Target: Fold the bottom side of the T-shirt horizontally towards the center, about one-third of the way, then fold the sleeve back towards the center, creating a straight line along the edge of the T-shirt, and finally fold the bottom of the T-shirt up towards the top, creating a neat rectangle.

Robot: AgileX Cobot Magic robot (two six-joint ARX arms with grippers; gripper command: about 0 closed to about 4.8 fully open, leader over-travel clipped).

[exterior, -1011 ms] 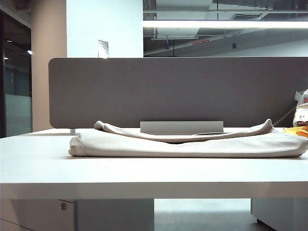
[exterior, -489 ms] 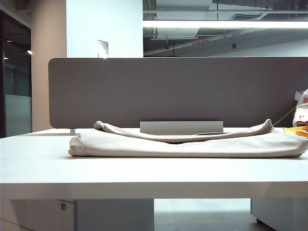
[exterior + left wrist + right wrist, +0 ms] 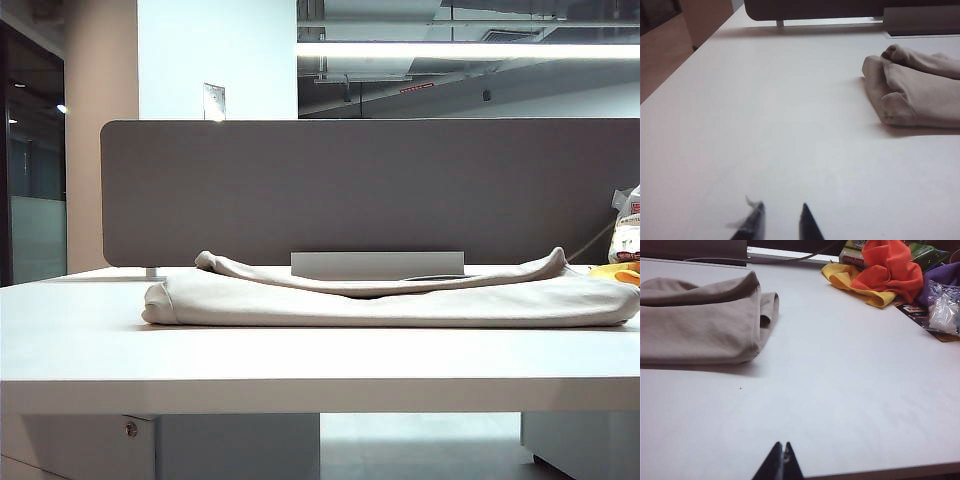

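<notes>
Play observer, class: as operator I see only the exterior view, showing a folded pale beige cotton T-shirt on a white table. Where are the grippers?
Observer: The left gripper hovers over bare white table, jaws slightly apart, empty.
Operator: And the right?
Observer: The right gripper is shut, empty, short of the pale beige T-shirt.
Operator: Anything beside the shirt?
Observer: A crumpled orange cloth lies on a yellow cloth, apart from it.
</notes>
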